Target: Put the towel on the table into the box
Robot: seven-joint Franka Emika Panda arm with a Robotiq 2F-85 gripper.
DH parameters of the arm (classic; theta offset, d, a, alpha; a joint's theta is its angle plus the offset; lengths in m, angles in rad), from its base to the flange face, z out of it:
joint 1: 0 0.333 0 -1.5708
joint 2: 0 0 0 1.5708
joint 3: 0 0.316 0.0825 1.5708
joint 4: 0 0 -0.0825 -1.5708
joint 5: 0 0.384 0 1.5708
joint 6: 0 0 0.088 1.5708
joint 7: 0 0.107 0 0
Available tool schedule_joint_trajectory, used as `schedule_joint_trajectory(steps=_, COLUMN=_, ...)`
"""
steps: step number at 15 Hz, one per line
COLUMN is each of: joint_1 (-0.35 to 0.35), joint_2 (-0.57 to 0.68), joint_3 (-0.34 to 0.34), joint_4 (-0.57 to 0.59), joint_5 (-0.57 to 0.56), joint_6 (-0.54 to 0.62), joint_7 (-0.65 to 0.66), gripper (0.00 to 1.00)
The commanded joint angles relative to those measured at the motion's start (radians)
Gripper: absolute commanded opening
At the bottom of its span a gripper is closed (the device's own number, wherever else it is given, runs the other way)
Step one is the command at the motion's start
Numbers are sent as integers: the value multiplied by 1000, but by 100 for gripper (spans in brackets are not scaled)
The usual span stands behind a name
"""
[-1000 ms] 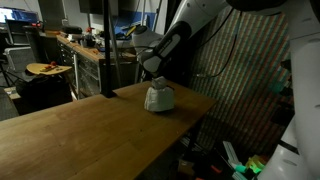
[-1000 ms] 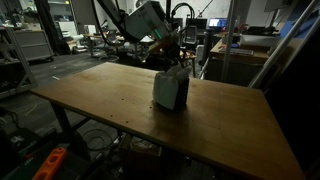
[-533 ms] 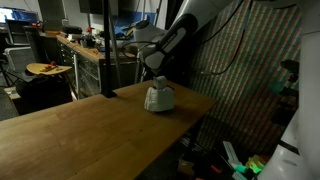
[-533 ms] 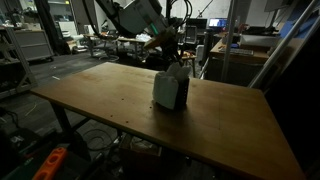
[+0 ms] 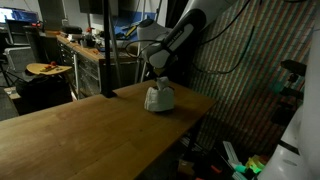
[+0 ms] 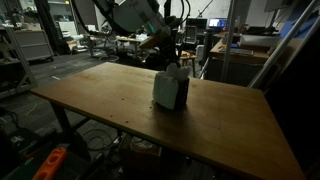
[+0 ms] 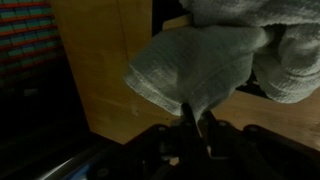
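Observation:
A pale grey towel [image 7: 200, 50] is bunched up, and one corner of it hangs down between my gripper's fingers [image 7: 195, 122], which are shut on it. In both exterior views the gripper [image 5: 157, 72] [image 6: 168, 55] hangs just above a small dark box [image 6: 171, 92] near the table's edge. The towel [image 6: 177, 70] sticks out of the top of the box. In an exterior view the towel and box appear as one whitish lump [image 5: 158, 98]. The inside of the box is hidden.
The box stands on a large wooden table [image 5: 90, 130] [image 6: 110, 95]. Beyond it are workshop benches, a stool [image 5: 45, 70] and a patterned curtain [image 5: 240, 90]. Clutter lies on the floor below the table's edge [image 5: 235, 160].
The arm has lifted slightly above the box. The towel and box have stayed where they were.

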Motion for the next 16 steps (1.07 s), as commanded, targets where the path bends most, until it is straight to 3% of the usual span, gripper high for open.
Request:
schedule_joint_trajectory(steps=1, joint_1=-12, joint_2=-58, joint_3=10, joint_4=-63, joint_5=18, joint_6=3, joint_7=35, gripper=6)
schedule_joint_trajectory(steps=16, joint_1=-26, joint_2=-105, joint_3=9, joint_4=-168, joint_5=52, joint_6=29, joint_7=105, gripper=6)
